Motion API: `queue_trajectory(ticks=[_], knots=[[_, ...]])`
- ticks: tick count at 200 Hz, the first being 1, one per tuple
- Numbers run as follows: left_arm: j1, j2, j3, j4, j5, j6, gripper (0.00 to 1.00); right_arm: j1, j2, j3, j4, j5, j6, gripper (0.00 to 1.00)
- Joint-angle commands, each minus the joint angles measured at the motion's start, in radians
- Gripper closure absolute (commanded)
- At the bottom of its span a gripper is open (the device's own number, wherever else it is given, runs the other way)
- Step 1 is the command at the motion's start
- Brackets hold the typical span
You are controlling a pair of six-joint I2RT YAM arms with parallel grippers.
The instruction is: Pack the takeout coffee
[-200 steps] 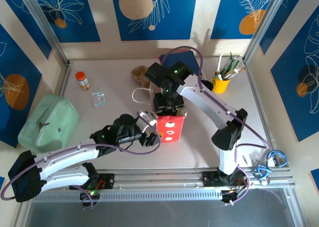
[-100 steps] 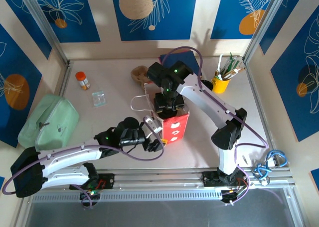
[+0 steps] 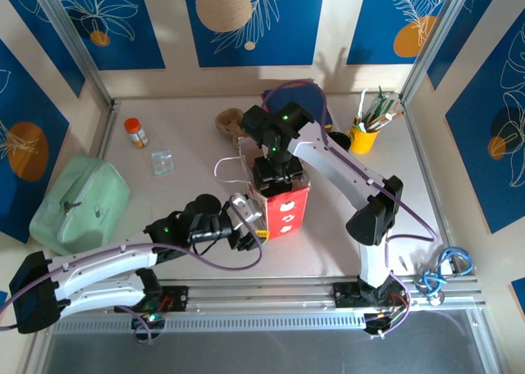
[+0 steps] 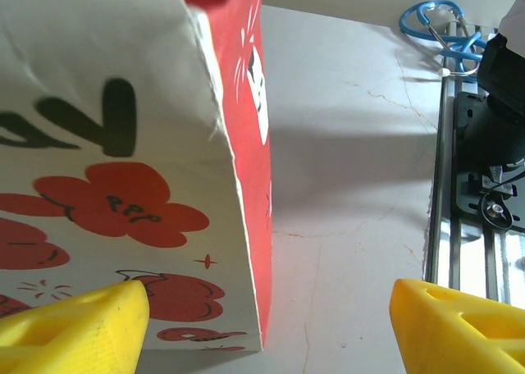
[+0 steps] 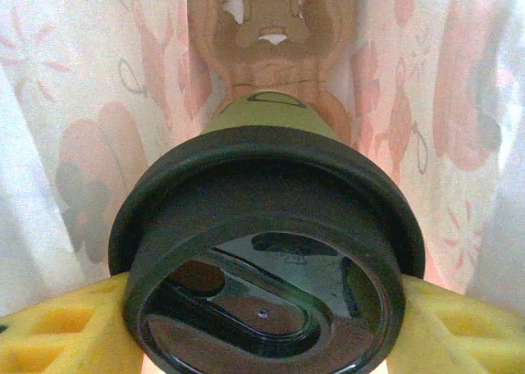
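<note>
Vs half a second ago: slight pull-back of left claw toward its own base, away from the paper bag. Spread wide, blocky yellow fingers either side of the bag's creased lower corner. White face with red flower print, red side panel with white print. Right claw down inside the bag, clamped on the takeout coffee: green paper wall, round glossy black plastic lid. Beyond it, brown moulded carrier. Smooth pale counter.
</note>
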Motion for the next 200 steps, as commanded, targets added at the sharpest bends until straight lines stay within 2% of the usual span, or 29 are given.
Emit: queue_trajectory(ticks=[1, 200], knots=[[-0.008, -0.032, -0.009, -0.035, -0.022, 0.028, 0.23, -0.002, 0.025, 0.026, -0.151, -0.018, -0.05, 0.37], [-0.008, -0.083, -0.021, -0.07, -0.054, 0.03, 0.22, 0.001, 0.052, -0.029, -0.149, -0.018, -0.016, 0.38]])
